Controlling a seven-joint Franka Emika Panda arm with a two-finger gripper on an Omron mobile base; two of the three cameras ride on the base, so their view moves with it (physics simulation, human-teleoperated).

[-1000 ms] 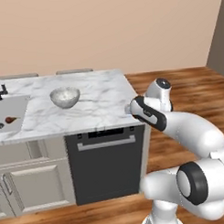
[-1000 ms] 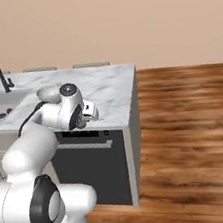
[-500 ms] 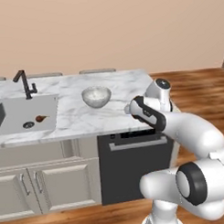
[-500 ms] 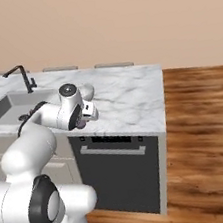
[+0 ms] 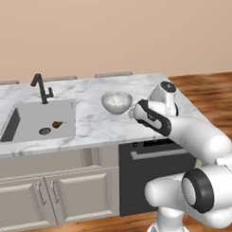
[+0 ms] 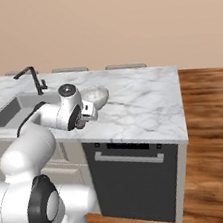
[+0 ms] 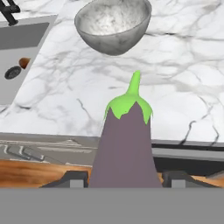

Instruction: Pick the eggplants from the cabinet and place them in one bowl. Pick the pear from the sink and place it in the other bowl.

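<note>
A long purple eggplant with a green cap and stem is held pinched between the dark fingertips of the two-finger gripper, its stem pointing away from the hand toward the round speckled grey bowl. The bowl stands on the white marble counter, just beyond the eggplant's tip in the hand view and a little to the left.

Compared with the earlier base pictures, the whole scene has slid rightward: the steel sink with its black faucet is now seen in full at the left, and the bowl lies close to the left of the gripper. This is read as the base having driven left along the counter, not as any movement of the objects; the arm's pose has stayed much the same, folded near the counter's near edge.

The carrying step thus appears nearly done, with the bowl within reach for the release. The small reddish-brown pear is seen lying in the sink basin beside the drain, untouched. A second bowl cannot be made out.
</note>
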